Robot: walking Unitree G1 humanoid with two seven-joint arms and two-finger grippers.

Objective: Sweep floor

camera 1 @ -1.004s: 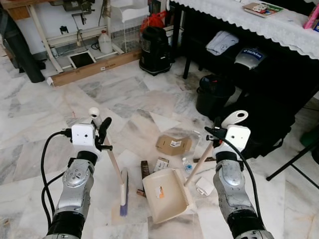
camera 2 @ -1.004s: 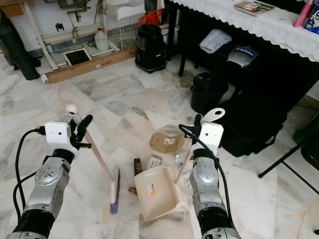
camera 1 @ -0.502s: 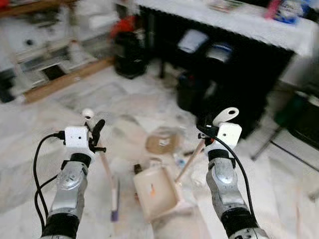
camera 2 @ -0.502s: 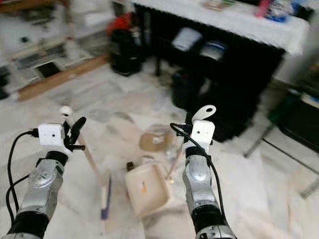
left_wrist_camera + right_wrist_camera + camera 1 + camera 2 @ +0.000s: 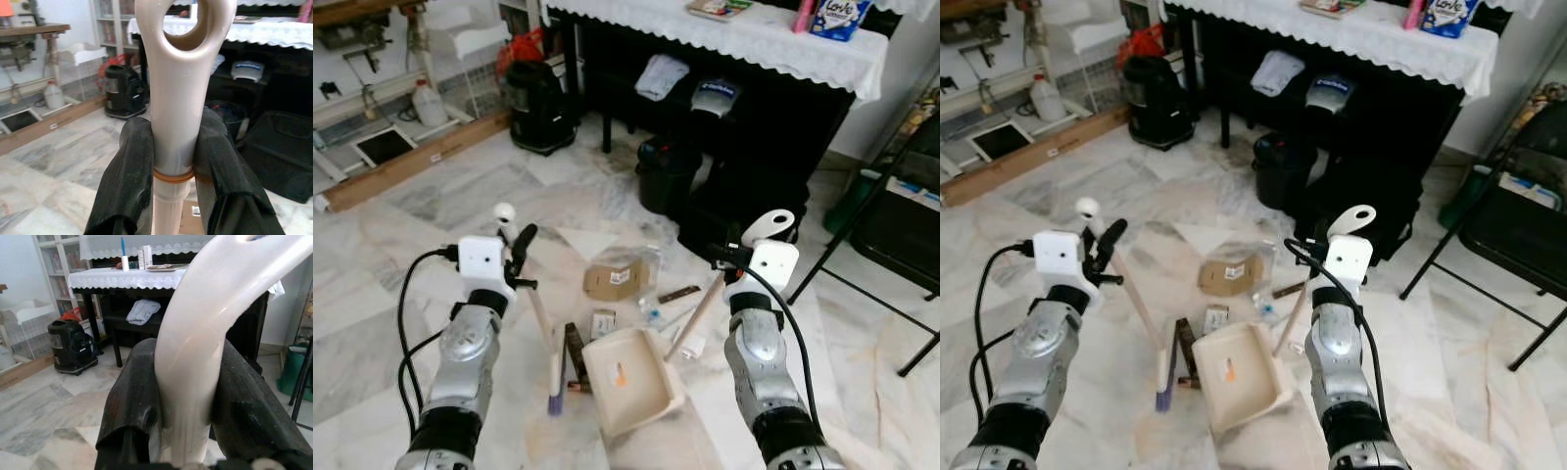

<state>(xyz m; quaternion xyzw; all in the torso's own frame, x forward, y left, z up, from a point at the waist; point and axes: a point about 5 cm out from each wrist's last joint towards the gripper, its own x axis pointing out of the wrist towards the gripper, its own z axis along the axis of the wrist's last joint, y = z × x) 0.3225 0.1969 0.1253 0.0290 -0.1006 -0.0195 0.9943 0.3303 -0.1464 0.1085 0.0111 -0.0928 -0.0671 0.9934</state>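
Left wrist view: left gripper (image 5: 172, 161) clenched on the broom handle (image 5: 177, 93); one black finger on each side, just below the hanging loop.
Right wrist view: right gripper (image 5: 188, 396) clamped on the dustpan handle (image 5: 205, 328); both fingers pressed against the cream curve.
Left arm, eye views: left gripper (image 5: 516, 257) raised at 9 o'clock of the debris; broom (image 5: 540, 323) slants down from it; bristle head (image 5: 555, 377) on the marble floor (image 5: 401, 235), just beside the pan's 9 o'clock edge.
Right arm, eye views: right gripper (image 5: 736, 257) raised at 3 o'clock of the debris; shaft slopes down toward 7 o'clock to the dustpan (image 5: 631, 380); pan on the floor between the two arms, tilted; mouth direction cannot be told.
Debris: cardboard box (image 5: 615, 281) at 12 o'clock of the pan; small carton (image 5: 603, 323) touching or just beside the pan's far rim; dark flat packet (image 5: 574, 345) between bristles and pan; plastic bottle (image 5: 651, 313) at 1 o'clock.
Surroundings: black bin (image 5: 668, 174) at 12 o'clock under the lace-covered table (image 5: 724, 44); black vacuum (image 5: 534, 108) at 11 o'clock; folding chair (image 5: 901, 225) at 3 o'clock.
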